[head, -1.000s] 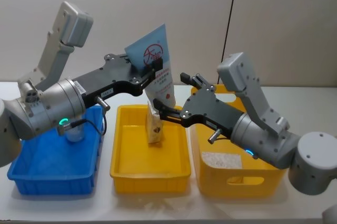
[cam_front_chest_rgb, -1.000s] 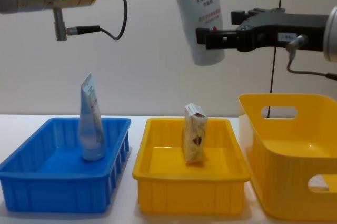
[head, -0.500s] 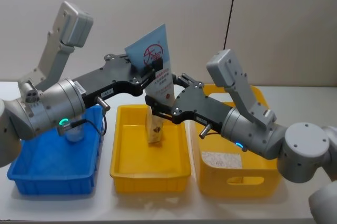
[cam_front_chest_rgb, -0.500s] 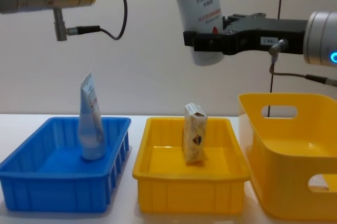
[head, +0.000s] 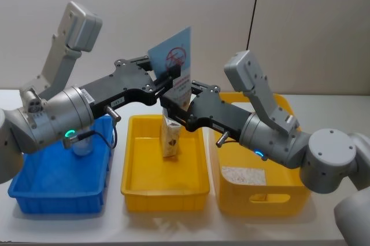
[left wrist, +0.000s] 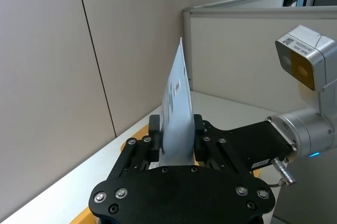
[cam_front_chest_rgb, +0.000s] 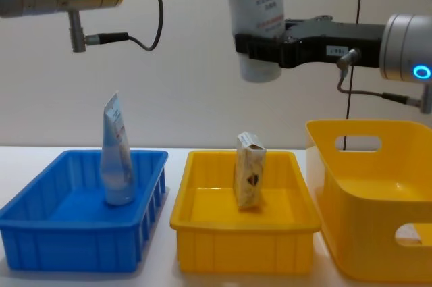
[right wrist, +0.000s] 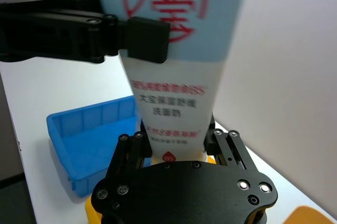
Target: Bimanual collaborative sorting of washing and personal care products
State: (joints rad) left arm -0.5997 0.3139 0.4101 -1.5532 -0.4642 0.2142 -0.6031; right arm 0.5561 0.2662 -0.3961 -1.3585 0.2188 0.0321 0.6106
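Observation:
A pale squeeze tube with red print hangs in the air above the yellow tray, cap end down. My left gripper is shut on its flat upper end, as the left wrist view shows. My right gripper has come in from the right and is closing on the tube's lower end, its fingers on either side of the tube. From the chest, the right gripper crosses the tube. A small beige carton stands in the yellow tray. Another tube stands in the blue tray.
A deep yellow bin stands at the right with a white carton lying inside. The blue tray sits at the left, under my left arm. All three containers stand in a row near the table's front edge.
My right gripper moved left and began closing on the tube's lower end. The tube swung from a tilt to nearly upright. The left gripper kept its hold.

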